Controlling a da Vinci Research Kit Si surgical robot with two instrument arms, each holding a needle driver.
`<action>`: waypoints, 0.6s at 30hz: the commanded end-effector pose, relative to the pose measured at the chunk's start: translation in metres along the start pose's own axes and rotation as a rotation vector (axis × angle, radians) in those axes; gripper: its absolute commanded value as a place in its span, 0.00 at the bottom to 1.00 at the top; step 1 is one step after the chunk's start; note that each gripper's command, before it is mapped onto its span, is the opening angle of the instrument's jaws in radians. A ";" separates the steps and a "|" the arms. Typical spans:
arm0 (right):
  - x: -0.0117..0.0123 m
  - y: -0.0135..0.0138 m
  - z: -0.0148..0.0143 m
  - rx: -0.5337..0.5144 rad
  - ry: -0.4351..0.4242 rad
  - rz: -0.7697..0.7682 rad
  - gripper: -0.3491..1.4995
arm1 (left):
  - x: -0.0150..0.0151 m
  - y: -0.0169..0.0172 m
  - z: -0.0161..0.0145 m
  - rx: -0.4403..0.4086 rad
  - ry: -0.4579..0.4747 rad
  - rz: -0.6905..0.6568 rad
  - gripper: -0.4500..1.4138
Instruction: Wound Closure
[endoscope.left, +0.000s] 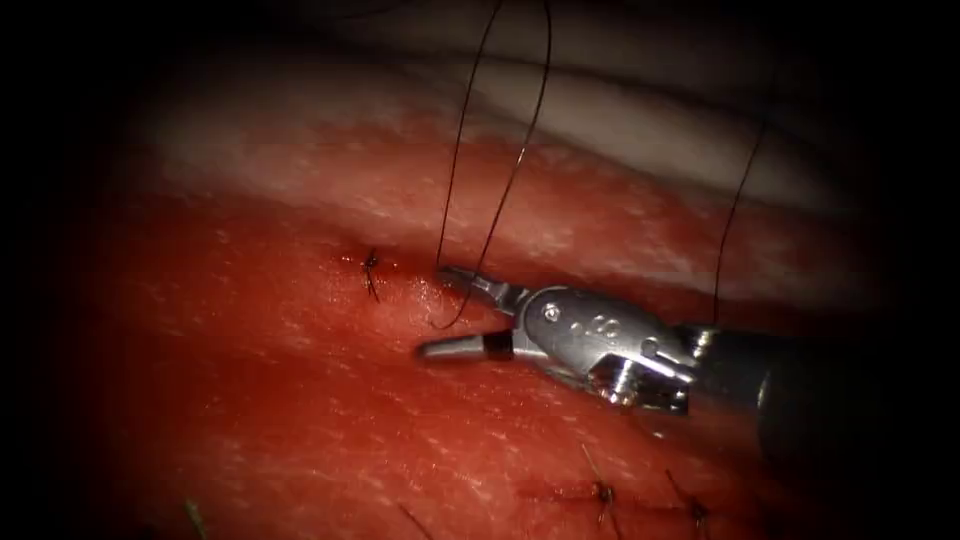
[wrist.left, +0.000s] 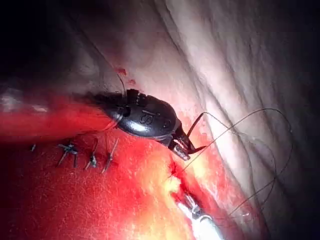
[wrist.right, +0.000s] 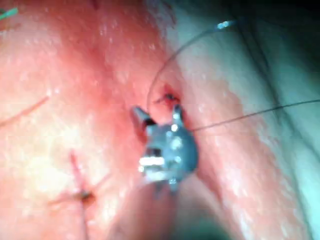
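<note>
Right tool (endoscope.left: 437, 310): comes in from the right and lies low over the tissue (endoscope.left: 300, 400). Its jaws are spread and pinch nothing.
Thread (endoscope.left: 455, 170): two strands rise from the tissue toward the far side. The lower bend of this loop lies in the gap between the spread jaws, touching or almost touching the far jaw. A third strand goes up from behind the tool's wrist.
Knot (endoscope.left: 370, 265): a small tied stitch with short ends, just left of the jaw tips. In the right wrist view it lies just beyond the jaw tips.
Older stitches (endoscope.left: 602, 492): tied, on the near side, well apart from the tool.
Left tool (wrist.left: 197, 220): near the stitch in the left wrist view. I cannot tell its jaws, or if it holds something.
Needle: I cannot tell where it is.
Care: the jaws are very near the knot and the tissue – in my judgement they should meet only the thread, a little away from the knot, and not press the surface.
</note>
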 end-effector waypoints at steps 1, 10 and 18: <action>-0.0003 -0.0003 0.0008 0.016 -0.019 0.016 0.00 | -0.0007 0.0001 0.0007 0.000 0.000 -0.007 0.05; 0.0022 -0.0041 -0.0017 0.040 -0.055 0.074 0.00 | -0.0013 0.0002 0.0013 0.007 -0.001 -0.014 0.05; 0.0064 -0.0108 -0.0039 0.093 -0.037 0.097 0.00 | -0.0023 -0.0002 0.0017 0.013 -0.003 -0.017 0.05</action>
